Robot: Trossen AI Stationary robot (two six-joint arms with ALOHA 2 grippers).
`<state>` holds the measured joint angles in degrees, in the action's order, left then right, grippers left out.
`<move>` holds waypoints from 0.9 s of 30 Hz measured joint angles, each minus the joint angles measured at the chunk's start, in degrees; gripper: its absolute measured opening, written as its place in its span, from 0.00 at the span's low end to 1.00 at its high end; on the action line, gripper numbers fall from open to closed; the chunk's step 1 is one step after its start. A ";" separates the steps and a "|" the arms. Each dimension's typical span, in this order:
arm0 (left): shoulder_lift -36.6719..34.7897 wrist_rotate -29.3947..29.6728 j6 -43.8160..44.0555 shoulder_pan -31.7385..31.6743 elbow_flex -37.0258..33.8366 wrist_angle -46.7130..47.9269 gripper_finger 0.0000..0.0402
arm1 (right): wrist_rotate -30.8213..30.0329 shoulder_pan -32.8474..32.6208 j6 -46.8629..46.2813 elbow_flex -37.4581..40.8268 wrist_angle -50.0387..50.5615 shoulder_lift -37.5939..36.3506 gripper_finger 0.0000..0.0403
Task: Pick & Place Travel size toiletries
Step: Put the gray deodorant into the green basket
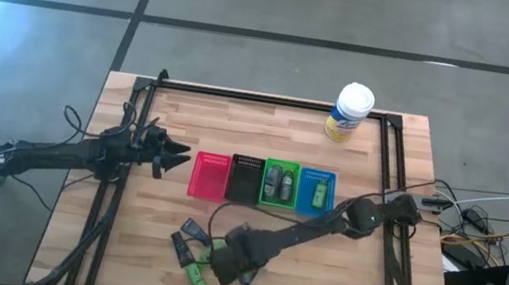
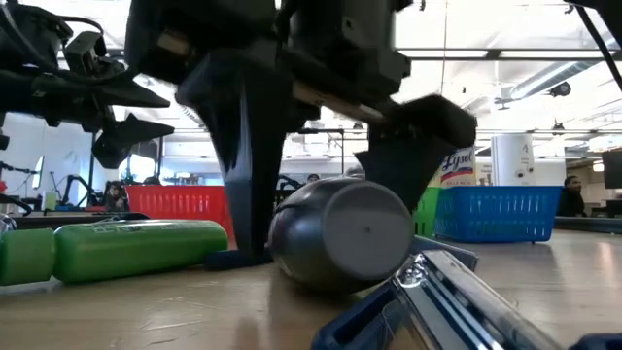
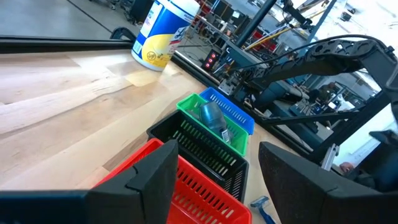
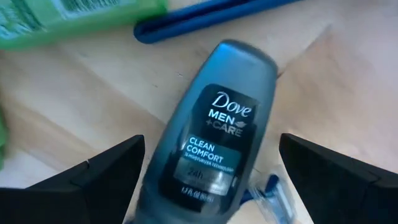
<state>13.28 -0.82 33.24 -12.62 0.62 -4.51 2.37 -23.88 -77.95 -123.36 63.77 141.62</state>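
Near the front edge of the wooden surface (image 1: 175,131), a grey oval Dove bottle (image 4: 211,134) is lying on its side w/ the right tool (image 4: 208,171) straddling it, fingers spread wide, not touching. Green tubes (image 2: 136,248) & a blue-handled razor (image 2: 428,301) are lying just beside it. Behind, red (image 1: 209,175), black (image 1: 244,178), green (image 1: 279,184) & blue (image 1: 317,191) bins are sitting in a row. Left tool (image 1: 174,159) is hovering beside the red bin, fingers apart, holding nothing.

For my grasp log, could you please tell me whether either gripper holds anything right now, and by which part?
Nothing is held yet. The right gripper is open, its fingers either side of the grey Dove bottle without touching. The left gripper waits open, empty, near the red bin.
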 joint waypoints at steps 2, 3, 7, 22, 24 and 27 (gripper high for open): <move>0.00 0.00 -0.01 0.00 0.00 0.02 0.57 | -0.21 -0.23 -0.47 1.51 -1.71 -0.10 0.90; -0.01 0.01 -0.01 0.00 0.00 0.02 0.57 | -0.21 -0.31 -0.74 2.06 -2.49 -0.22 0.89; 0.00 0.00 0.00 0.01 0.00 0.10 0.57 | -0.18 -0.81 -0.20 3.89 -3.19 -0.51 0.82; 0.00 0.00 -0.01 0.01 0.00 0.43 0.57 | -6.50 -1.03 3.26 0.80 7.93 -7.86 0.51; -0.02 0.00 -0.01 0.00 0.00 0.43 0.57 | -7.97 -0.43 0.92 1.10 10.36 -10.84 0.51; 0.00 0.00 0.01 0.00 0.00 0.43 0.57 | -11.67 1.25 -3.31 2.28 15.66 -14.26 0.51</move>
<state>13.28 -0.82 33.26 -12.62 0.62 -4.08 -9.30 -22.62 -81.27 -121.08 79.43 127.36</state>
